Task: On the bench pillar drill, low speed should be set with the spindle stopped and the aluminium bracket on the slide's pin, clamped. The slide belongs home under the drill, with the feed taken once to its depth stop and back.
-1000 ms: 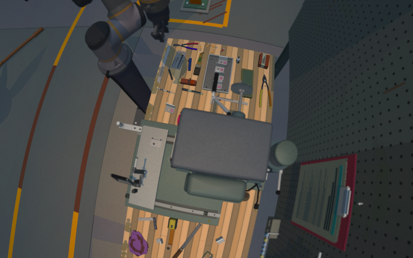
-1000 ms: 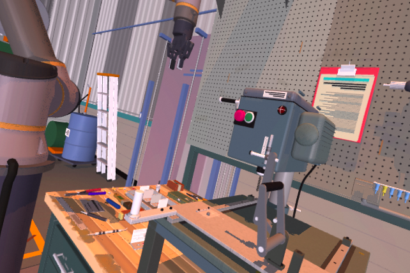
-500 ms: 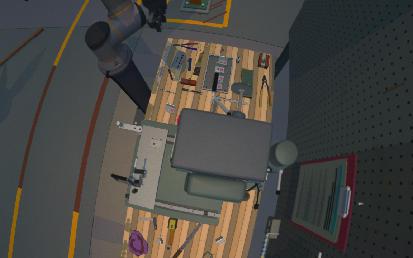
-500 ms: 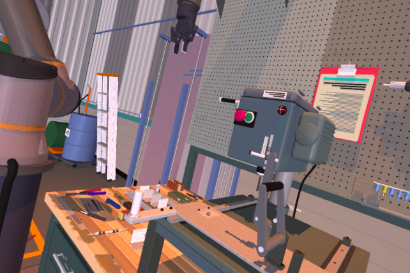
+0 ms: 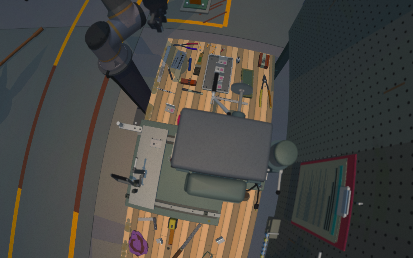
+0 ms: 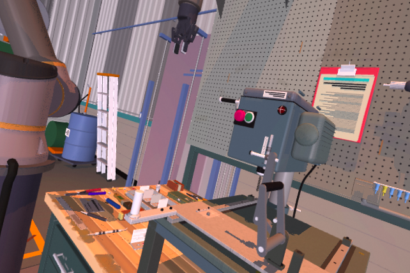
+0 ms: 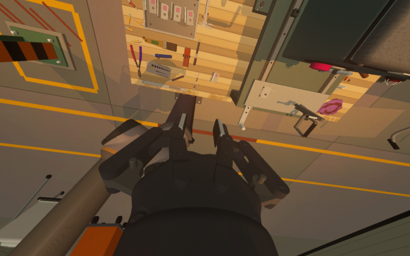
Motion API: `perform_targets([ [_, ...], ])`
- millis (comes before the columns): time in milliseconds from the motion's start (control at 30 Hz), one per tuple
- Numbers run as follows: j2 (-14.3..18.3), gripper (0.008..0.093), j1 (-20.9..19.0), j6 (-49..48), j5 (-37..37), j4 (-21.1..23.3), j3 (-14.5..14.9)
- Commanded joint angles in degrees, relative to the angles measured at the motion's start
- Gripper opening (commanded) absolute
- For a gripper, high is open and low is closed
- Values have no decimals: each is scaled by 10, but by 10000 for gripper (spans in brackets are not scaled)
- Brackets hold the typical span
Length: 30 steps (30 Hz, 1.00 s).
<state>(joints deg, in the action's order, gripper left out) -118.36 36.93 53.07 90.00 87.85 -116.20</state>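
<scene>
The grey parts tray (image 5: 217, 73) (image 7: 171, 14) with several small brackets lies at the bench's end below my gripper. One aluminium bracket (image 5: 170, 108) (image 7: 214, 76) lies loose on the wood near the drill. The slide plate (image 5: 148, 165) (image 6: 221, 225) (image 7: 280, 97) sits pulled out from under the drill head (image 5: 222, 144) (image 6: 270, 128). Its pin (image 5: 153, 143) (image 6: 207, 212) is bare. The toggle clamp (image 5: 134, 178) (image 6: 270, 219) stands on the slide with its handle raised. My gripper (image 5: 156, 22) (image 6: 181, 48) (image 7: 199, 127) hangs high above the bench's end, partly open and empty.
The arm's own base column (image 5: 128, 80) stands at the bench's edge. Pliers (image 5: 186, 46), a drill index (image 5: 177, 60), cutters (image 5: 265, 91) and a file (image 5: 187, 240) lie on the bench. A pegboard with a clipboard (image 6: 344, 103) is behind the drill.
</scene>
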Motion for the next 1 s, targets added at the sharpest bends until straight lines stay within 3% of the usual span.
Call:
perform_targets([
  [0, 3, 480, -1, 1, 0, 1, 2],
  [200, 34, 480, -9, 9, 0, 16, 18],
  [400, 95, 480, -22, 22, 0, 40, 54],
  [767, 235, 480, -45, 45, 0, 71, 165],
  [967, 295, 480, -52, 52, 0, 73, 223],
])
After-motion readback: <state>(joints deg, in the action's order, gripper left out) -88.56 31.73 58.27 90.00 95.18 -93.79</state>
